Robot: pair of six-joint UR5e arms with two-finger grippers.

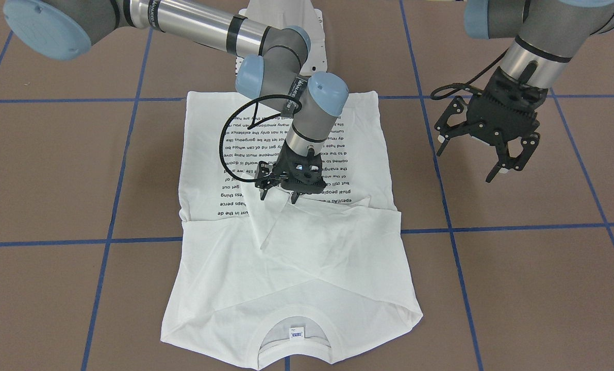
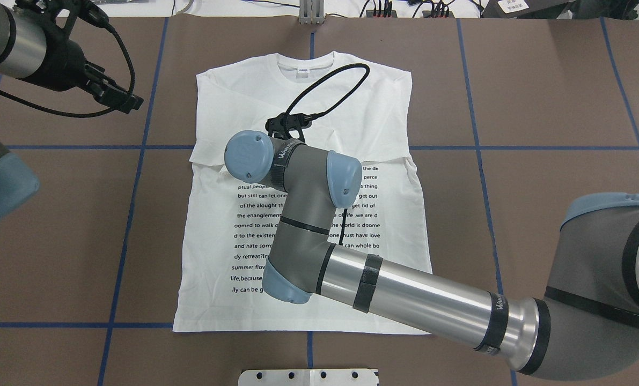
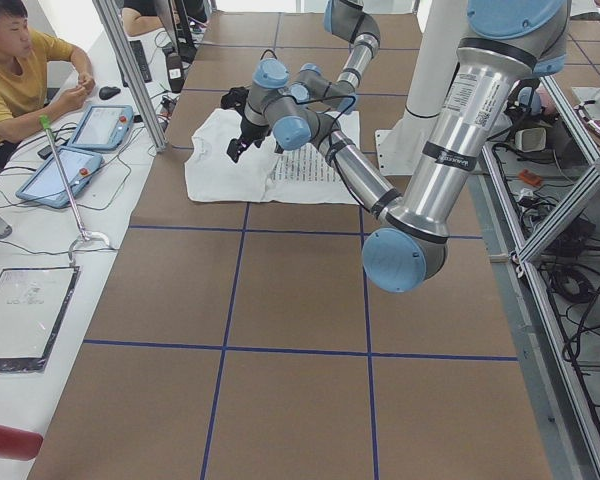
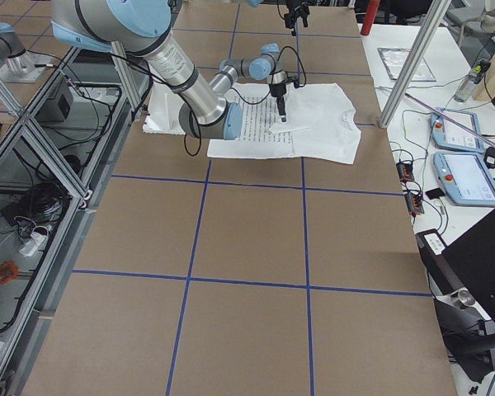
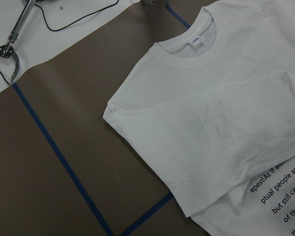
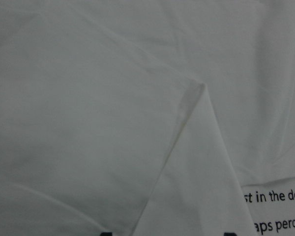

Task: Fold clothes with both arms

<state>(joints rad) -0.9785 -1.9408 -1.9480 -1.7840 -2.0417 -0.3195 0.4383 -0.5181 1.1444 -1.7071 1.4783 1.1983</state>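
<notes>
The white short-sleeved T-shirt (image 1: 286, 268) lies flat on the brown table, printed text (image 1: 245, 154) facing up, with its neck label (image 1: 296, 334) at the end away from the robot. Both sleeves are folded in across the chest. My right gripper (image 1: 278, 197) points down over the middle of the shirt, just above the end of a folded sleeve (image 6: 88, 123); its fingers stand a little apart, open, with nothing clearly pinched. My left gripper (image 1: 469, 157) hangs open above bare table beside the shirt, holding nothing. In the overhead view my right arm hides the shirt's centre (image 2: 362, 118).
The white pedestal (image 2: 308, 377) stands at the robot's edge of the table. Blue tape lines (image 1: 492, 229) cross the brown surface. A seated person (image 3: 20, 70) and tablets (image 3: 75, 150) are on the side bench beyond the shirt's collar end.
</notes>
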